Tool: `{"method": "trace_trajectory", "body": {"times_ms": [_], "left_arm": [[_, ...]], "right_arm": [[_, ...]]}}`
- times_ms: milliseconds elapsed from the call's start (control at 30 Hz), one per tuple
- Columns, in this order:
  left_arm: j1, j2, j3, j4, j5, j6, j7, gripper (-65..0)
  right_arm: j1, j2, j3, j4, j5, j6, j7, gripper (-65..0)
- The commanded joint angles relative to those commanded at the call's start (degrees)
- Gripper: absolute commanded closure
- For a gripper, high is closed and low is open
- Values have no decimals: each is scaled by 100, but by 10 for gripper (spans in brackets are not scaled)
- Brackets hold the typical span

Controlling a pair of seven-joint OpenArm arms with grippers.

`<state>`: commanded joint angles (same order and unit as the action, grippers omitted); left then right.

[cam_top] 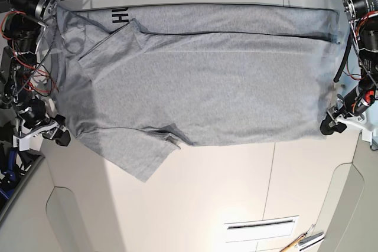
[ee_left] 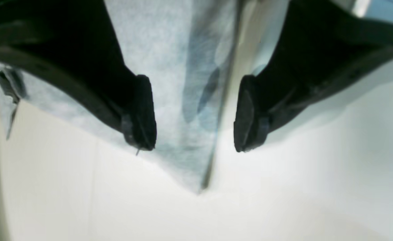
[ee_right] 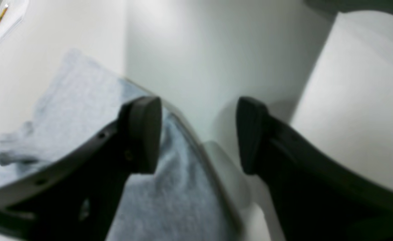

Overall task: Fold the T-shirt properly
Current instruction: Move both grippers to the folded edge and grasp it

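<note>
My left gripper [ee_left: 195, 113] and right gripper [ee_right: 196, 135] both stand parted, with nothing between the pads pinched. The shirt [cam_top: 207, 87] lies spread across the upper and middle parts of the base view, its edges reaching my fingers at both sides. I judge this to be an early fold, with the shirt's side edges waiting to be caught.

I should straddle each edge squarely, sink my tips close to the table [cam_top: 207, 205], then close on a small bite of hem. Too deep and I bunch the cloth; too shallow and it slips. Both sides should rise together, lightly taut, so the middle doesn't sag or skew.

The cloth is soft, thin, heathered grey knit, matte, likely stretchy. One sleeve [cam_top: 142, 160] juts as a blunt flap at lower left of the base view, with a rumpled ridge beside it; I'd want that smoothed. The table is smooth and pale, so the cloth may slide.
</note>
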<state>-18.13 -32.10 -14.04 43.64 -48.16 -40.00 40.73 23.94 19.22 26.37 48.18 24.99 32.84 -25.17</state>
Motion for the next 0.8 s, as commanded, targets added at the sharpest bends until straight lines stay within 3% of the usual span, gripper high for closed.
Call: {"method": "trace_trajectory", "body": {"times_ms": [233, 800], "left_arm": [[-125, 208, 0, 2, 129, 0, -2, -409], [-120, 208, 0, 2, 125, 0, 326, -408]], "right_arm": [[-2, -162, -435, 0, -11, 2, -20, -349], [-2, -190, -442, -7, -293, -7, 17, -349]]}}
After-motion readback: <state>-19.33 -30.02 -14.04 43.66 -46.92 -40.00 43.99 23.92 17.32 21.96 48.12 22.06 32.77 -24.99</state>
